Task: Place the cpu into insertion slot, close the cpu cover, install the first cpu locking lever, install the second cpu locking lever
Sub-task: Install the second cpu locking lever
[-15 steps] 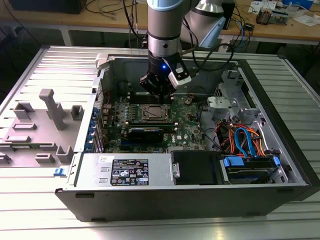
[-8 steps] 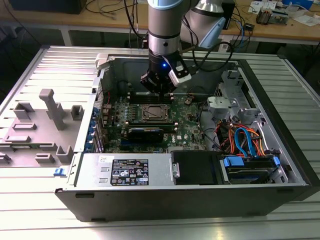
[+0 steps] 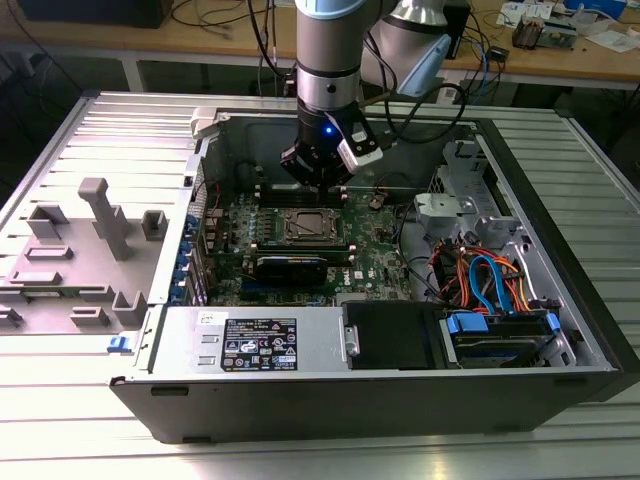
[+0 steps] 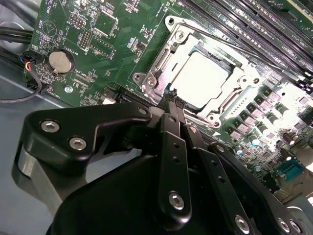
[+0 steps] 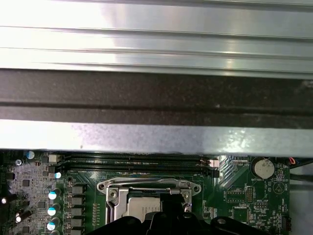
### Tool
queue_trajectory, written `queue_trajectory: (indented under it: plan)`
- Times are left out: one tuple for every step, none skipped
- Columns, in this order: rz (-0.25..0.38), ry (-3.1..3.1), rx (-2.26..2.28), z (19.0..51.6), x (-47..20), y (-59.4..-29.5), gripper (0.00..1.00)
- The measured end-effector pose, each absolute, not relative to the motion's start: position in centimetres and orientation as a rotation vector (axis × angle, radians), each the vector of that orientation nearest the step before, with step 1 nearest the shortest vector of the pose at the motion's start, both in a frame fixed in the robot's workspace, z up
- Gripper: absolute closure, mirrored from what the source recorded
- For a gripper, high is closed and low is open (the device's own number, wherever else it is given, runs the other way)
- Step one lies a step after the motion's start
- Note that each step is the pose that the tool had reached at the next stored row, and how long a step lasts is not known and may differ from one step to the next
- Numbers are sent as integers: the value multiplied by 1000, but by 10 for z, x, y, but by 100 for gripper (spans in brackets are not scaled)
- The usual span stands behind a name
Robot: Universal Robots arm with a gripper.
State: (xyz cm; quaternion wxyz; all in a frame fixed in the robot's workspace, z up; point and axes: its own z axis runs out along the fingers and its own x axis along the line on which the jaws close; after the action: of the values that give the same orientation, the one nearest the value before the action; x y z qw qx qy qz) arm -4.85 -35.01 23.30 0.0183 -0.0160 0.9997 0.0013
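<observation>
Second wrist view: showed hand (image 4: 172, 100) with fingers pressed together, pinching nothing, tips poised just above the near edge of the insertion slot (image 4: 200, 81) on the green motherboard (image 4: 98, 44). Cpu (image 4: 201, 78) already seated, cpu cover (image 4: 161, 63) down over it. One locking lever (image 4: 215, 41) on the memory-slot side, still raised at an angle; couldn't confirm the other. Exterior view: put hand (image 3: 318, 183) over the slot (image 3: 307, 227) inside the open computer case (image 3: 560, 300). Judged placement and cover done, lever work in progress.

The arm (image 3: 328, 50) was a silver-grey cylinder with a pale blue band at its top, a small blue light glowing low on it. Its matte black gripper (image 4: 177, 105) carried silver screws on curved linkage plates.
</observation>
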Motion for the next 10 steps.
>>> queue_trajectory:
  plan:
    - [4, 3105, -50, 233, -49, -350, 89]
    - [4, 3104, -50, 233, -49, -350, 89]
    - [4, 3104, -50, 233, -48, -350, 89]
    - [4, 3105, -50, 233, -48, -351, 89]
    - [4, 3105, -50, 233, -48, -351, 89]
    - [4, 3105, -50, 233, -49, -353, 89]
    - [4, 3105, -50, 233, -49, -354, 89]
    - [4, 3104, -50, 233, -48, -354, 89]
    - [4, 3105, -50, 233, -48, -355, 89]
    - [4, 3104, -50, 233, -48, -356, 89]
